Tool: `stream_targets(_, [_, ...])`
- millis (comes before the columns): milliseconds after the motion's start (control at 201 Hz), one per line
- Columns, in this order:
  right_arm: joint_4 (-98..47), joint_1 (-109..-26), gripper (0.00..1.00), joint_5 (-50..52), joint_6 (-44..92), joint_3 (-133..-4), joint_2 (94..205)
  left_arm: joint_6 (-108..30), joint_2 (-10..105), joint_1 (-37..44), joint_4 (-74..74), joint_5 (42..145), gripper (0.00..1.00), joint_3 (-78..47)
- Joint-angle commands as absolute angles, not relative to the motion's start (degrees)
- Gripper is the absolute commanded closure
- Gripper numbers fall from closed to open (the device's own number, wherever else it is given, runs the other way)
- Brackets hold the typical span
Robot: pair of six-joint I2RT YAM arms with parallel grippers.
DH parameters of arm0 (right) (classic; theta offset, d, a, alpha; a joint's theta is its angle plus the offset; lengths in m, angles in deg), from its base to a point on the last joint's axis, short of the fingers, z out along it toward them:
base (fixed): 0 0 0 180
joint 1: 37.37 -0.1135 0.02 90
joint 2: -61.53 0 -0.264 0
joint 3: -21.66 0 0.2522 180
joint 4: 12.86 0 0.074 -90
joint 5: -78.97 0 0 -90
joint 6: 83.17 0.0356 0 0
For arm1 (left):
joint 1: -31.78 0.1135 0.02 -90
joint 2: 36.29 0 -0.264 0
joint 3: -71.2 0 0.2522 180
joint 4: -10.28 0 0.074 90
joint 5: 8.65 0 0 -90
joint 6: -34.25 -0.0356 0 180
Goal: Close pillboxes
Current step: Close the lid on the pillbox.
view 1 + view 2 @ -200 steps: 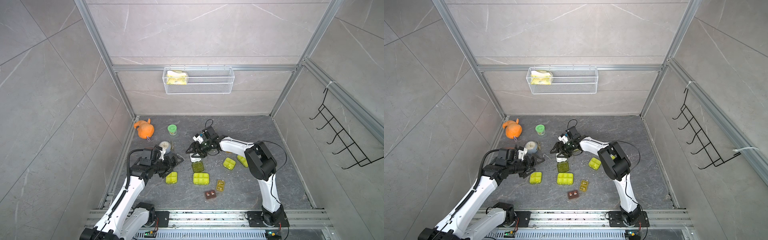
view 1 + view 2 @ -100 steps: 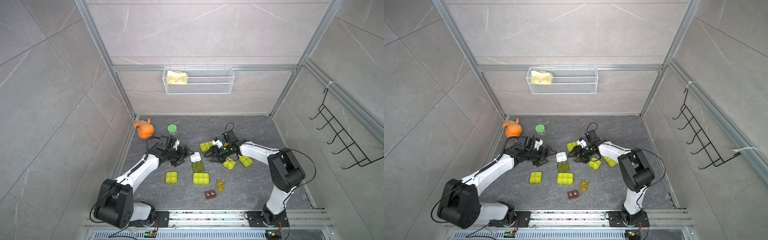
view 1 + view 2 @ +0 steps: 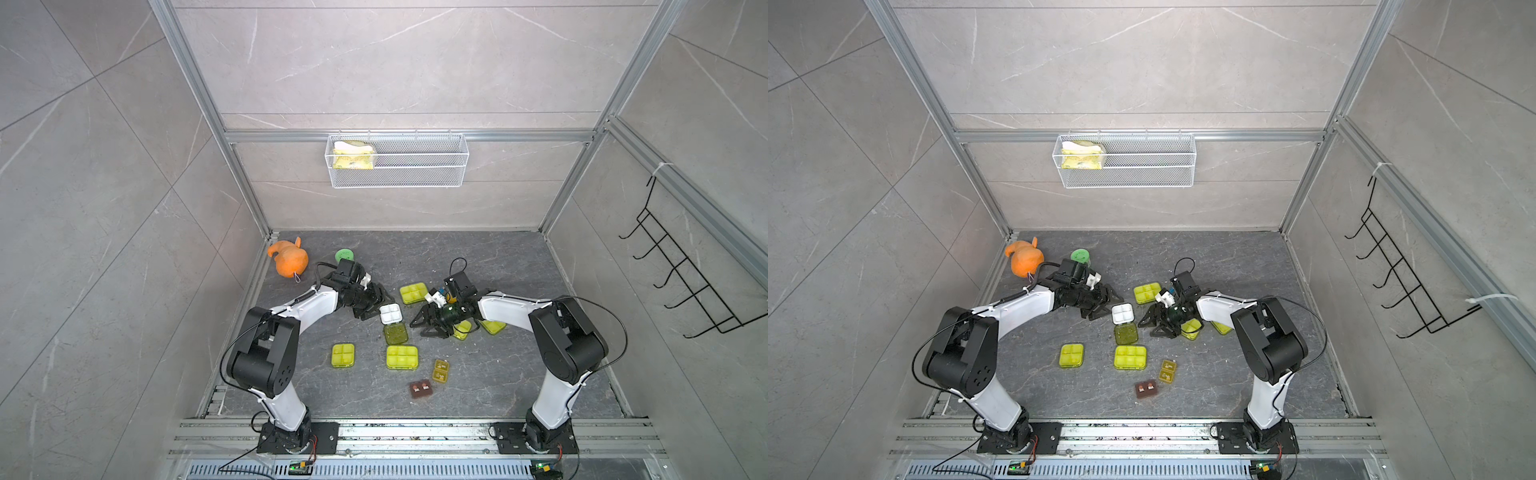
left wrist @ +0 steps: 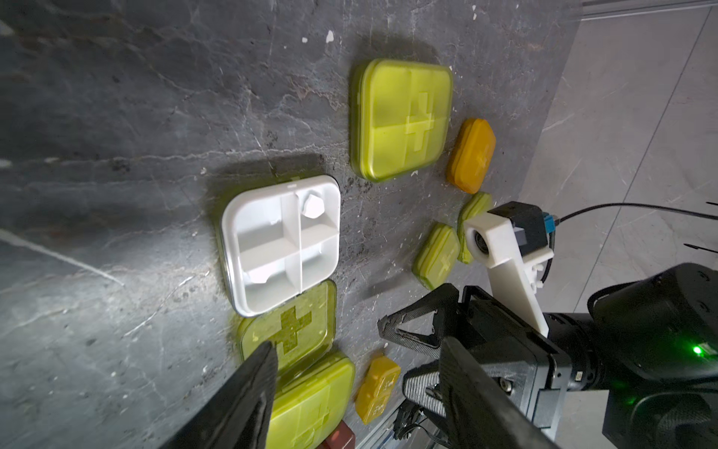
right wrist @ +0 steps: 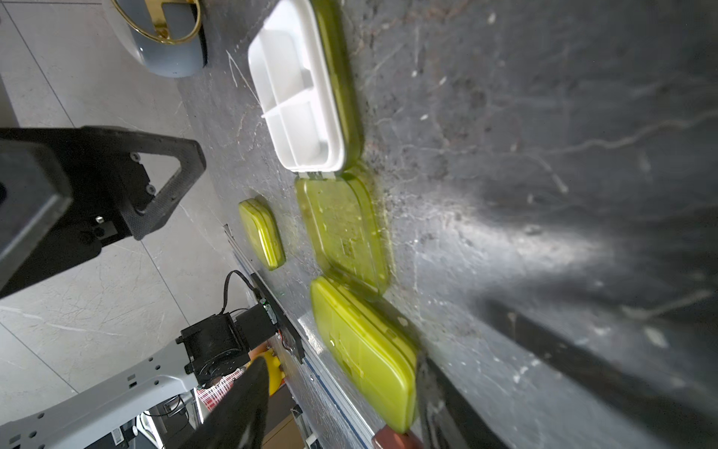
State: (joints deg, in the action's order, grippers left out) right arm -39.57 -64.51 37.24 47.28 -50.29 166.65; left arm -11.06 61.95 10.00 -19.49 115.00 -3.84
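Note:
One pillbox lies open mid-floor, its white divided tray [image 3: 390, 313] [image 4: 281, 245] [image 5: 299, 89] beside its flat yellow-green lid [image 3: 395, 333] [image 4: 289, 326] [image 5: 342, 229]. My left gripper [image 3: 379, 303] [image 4: 357, 373] is open and empty, just left of the tray. My right gripper [image 3: 420, 326] [image 5: 342, 392] is open and empty, right of the lid. Closed yellow-green pillboxes [image 3: 414, 293] [image 3: 343, 354] [image 3: 402, 357] lie around, with two more [image 3: 461, 329] [image 3: 493, 326] under the right arm. An amber pillbox [image 3: 440, 370] and a brown one [image 3: 421, 388] sit nearer the front.
An orange plush toy [image 3: 289, 259] and a green-lidded jar [image 3: 344, 254] stand at the back left. A grey round clock [image 5: 167, 39] sits beside the left arm. A small orange box [image 4: 471, 155] lies past the far closed one. A wire basket [image 3: 397, 166] hangs on the back wall.
My left arm swung in from the front left to beside the open tray. My right gripper drew back to the right, uncovering a closed box behind it.

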Motion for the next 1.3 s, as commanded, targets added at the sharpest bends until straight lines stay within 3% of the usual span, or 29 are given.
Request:
stream_targets(0, [-38.57,-64.68,0.39,38.32,46.74,-48.96,168.09,-12.97,63.81,9.69,-17.67,116.61,0.32,-5.94])
stream_targets(841, [-35.69,-65.86,0.41,40.03,48.18,-52.74,177.54,-12.48,74.00,9.64,-15.11,117.32,0.34,-10.74])
stream_targets(1294, [-27.42,-67.21,0.41,43.37,54.42,-52.90,181.19,-9.02,74.70,8.96,-12.99,116.16,0.42,-7.91])
